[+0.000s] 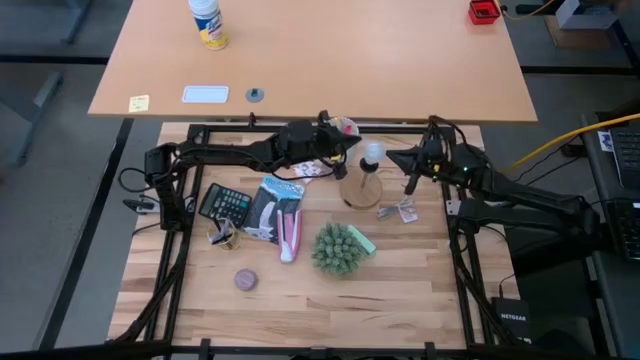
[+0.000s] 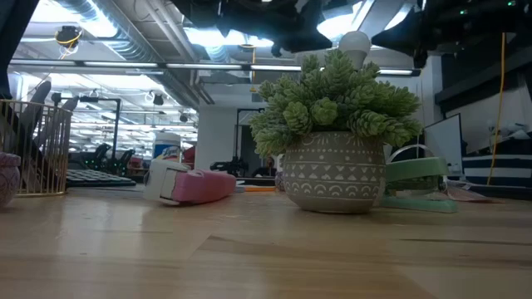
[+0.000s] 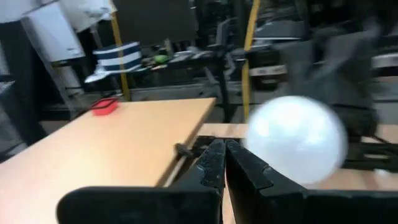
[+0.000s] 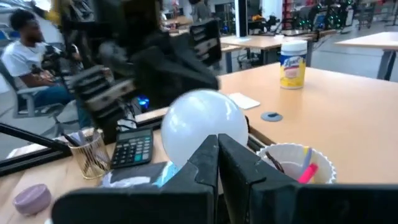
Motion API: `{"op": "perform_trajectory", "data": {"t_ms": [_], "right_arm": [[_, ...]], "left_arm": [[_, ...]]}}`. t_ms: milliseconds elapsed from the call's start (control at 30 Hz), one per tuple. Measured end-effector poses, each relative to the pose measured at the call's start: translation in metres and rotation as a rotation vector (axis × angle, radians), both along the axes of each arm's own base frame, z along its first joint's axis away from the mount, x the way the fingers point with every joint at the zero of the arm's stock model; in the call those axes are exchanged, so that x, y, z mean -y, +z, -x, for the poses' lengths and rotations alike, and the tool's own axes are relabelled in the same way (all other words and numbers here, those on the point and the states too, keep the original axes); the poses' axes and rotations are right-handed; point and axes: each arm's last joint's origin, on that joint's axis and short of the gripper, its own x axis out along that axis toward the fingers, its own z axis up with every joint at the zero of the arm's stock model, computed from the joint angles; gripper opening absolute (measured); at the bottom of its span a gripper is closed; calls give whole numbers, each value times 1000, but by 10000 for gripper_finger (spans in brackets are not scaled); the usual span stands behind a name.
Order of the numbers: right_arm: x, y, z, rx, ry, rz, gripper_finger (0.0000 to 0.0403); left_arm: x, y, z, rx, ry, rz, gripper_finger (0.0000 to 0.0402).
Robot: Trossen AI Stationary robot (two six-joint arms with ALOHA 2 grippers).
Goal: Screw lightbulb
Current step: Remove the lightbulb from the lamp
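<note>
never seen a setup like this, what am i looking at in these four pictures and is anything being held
It is a robot with two dark arms at a wooden table, each ending in two fingers.

One picture looks straight down from above. One sits at table-top level. The other two come from cameras on the wrists, looking past each arm's own fingers.

On the table: a potted plant, a calculator, a pink object, a wire basket, a small round puck, and a wooden disc with the white lightbulb standing above it.

The left gripper and right gripper sit on either side of the bulb, both shut. I cannot see that either one holds anything; the bulb shows just beyond each pair of fingers.

A person sits in the background of the right wrist view.
</note>
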Motion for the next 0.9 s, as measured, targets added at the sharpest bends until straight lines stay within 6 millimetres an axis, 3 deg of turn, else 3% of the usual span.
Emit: {"op": "perform_trajectory", "data": {"t_ms": [900], "right_arm": [[12, -9, -25, -38, -129, 52, 17]], "left_arm": [[35, -8, -8, -72, -106, -7, 5]]}}
